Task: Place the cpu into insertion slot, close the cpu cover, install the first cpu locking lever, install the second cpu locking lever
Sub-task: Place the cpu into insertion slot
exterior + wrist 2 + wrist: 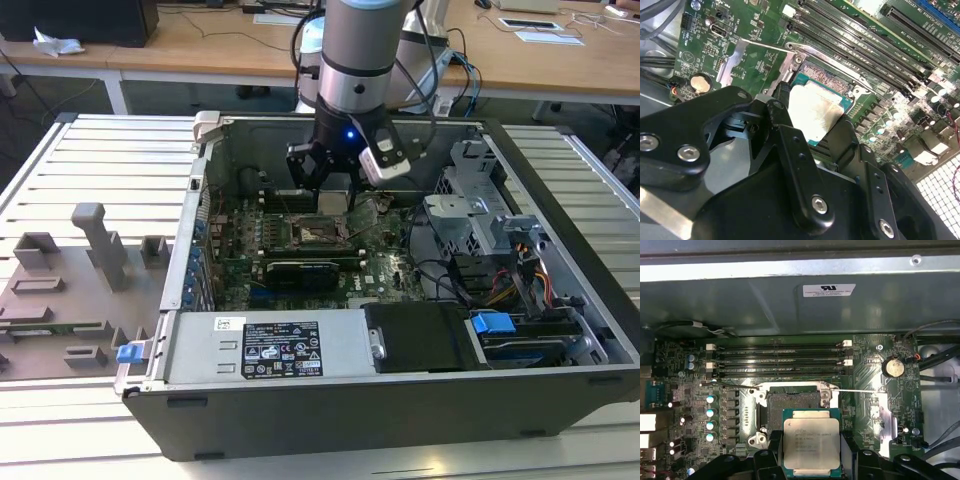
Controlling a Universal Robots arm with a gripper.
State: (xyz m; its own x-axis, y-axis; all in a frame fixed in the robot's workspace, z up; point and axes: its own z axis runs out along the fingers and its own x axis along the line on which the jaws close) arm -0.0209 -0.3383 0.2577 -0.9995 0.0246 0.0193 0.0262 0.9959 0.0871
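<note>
My fingers (844,142) part-open, chip-wide, clamp cpu (811,442) by two opposite edges. Pale metal top faces up. I hold cpu over motherboard (875,405), at edge of empty insertion slot (790,402), not seated in it.

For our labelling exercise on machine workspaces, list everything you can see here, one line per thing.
computer case: 1, grey, open, on the slatted table
motherboard: 1, green, inside the computer case
socket: 1, silver-framed, empty, on the motherboard
cpu cover: 1, silver-grey, open beside the socket
cpu: 1, pale silver, gripped near the socket
coin battery: 1, brass-coloured, on the motherboard
power supply: 1, grey, along the case's near wall
fixtures: several, grey, exterior view's left
arm: 1, grey, above the case
end effector: 1, black, shut on the cpu
</note>
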